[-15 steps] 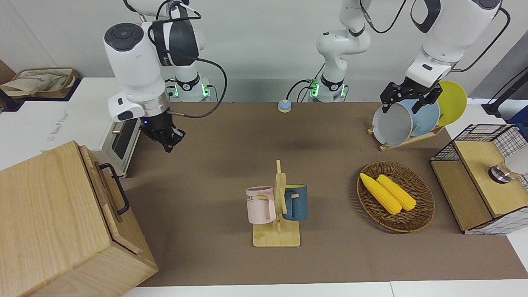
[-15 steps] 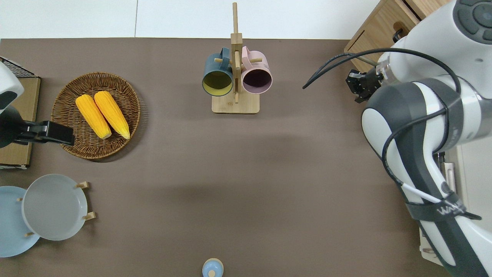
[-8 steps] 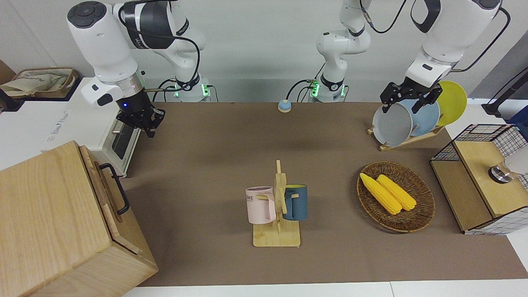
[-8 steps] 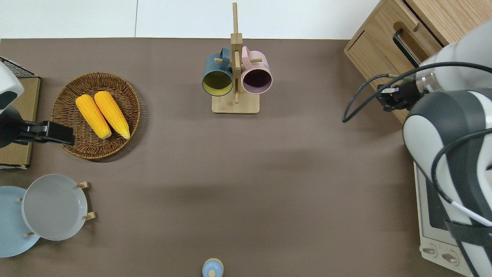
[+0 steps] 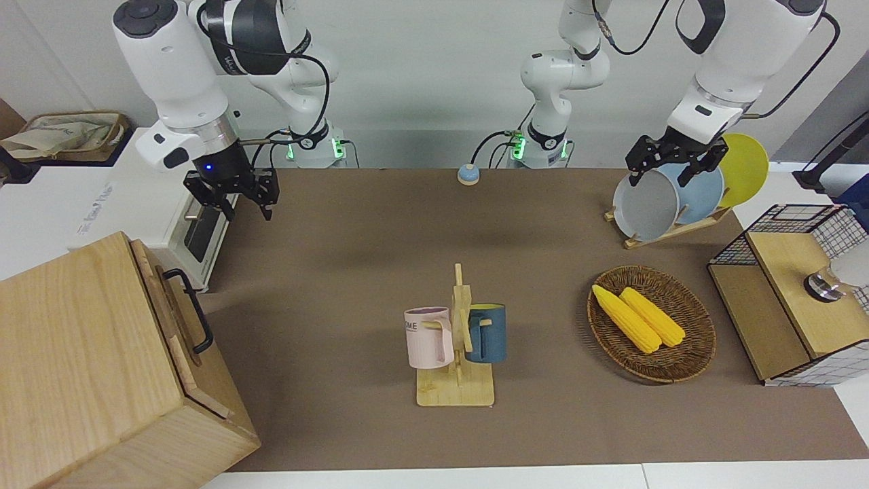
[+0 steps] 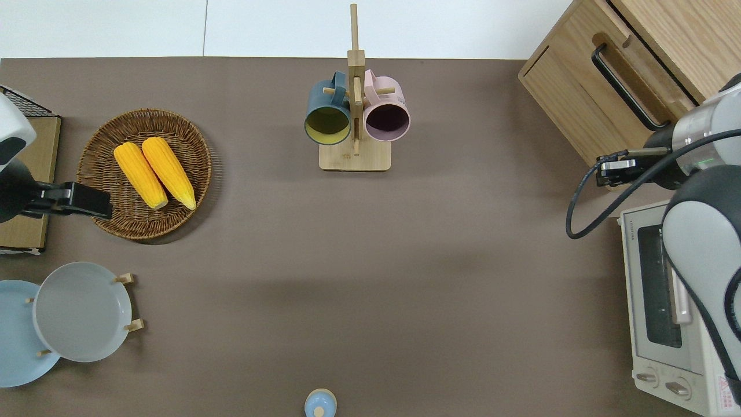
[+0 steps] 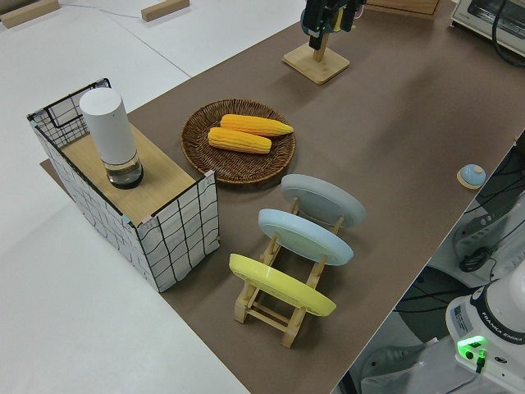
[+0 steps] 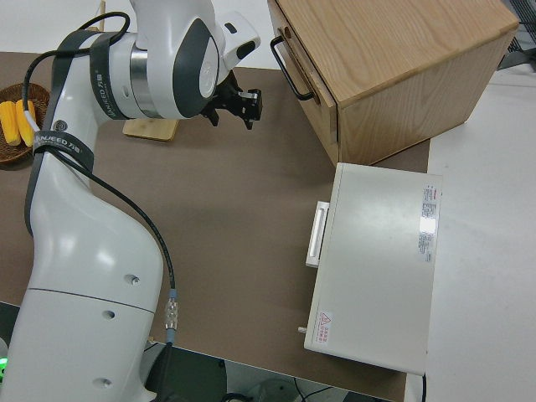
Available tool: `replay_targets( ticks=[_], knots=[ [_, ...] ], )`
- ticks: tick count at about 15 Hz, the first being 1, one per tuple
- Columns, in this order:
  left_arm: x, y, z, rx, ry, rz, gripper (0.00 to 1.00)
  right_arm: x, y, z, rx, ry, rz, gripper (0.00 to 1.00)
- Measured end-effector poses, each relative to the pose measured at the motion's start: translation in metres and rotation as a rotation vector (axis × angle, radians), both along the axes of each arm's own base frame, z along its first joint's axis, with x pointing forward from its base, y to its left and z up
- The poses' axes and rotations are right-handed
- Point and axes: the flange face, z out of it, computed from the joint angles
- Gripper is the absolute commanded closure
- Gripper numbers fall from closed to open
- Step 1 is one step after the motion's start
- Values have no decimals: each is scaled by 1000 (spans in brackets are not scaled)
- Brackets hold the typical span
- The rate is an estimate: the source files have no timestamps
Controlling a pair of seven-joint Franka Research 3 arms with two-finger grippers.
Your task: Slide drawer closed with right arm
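Observation:
The pale-wood cabinet stands at the right arm's end of the table. Its drawer is pushed in, the front panel about flush with the cabinet face, and its black loop handle is free. My right gripper hangs open and empty in the air, apart from the handle. The overhead view shows the right gripper over the mat by the cabinet corner nearest the robots, at the edge of the white oven. The left arm is parked, its gripper open.
A mug rack with a pink and a blue mug stands mid-table. Toward the left arm's end are a wicker basket of corn, a plate rack and a wood-and-mesh box. A small blue button sits near the robots.
My right gripper has drawn back from the drawer front toward the robots and risen. Its fingers, close together before, now stand apart. The drawer and the left arm have not moved.

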Motion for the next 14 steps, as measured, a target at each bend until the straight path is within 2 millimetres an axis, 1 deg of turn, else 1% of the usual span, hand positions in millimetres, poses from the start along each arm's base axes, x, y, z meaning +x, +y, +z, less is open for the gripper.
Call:
replay_targets(
  ticks=[5,8,10,14],
  knots=[
    [0,0,0,0,0,0,7,-3,0,14,-1,-29,7,13],
    [0,0,0,0,0,0,7,-3,3,16,-1,-32,13,11],
    [0,0,0,0,0,0,7,-5,9,14,-12,-19,32,11],
    [0,0,0,0,0,0,7,-9,28,11,-62,2,111,11]
  ],
)
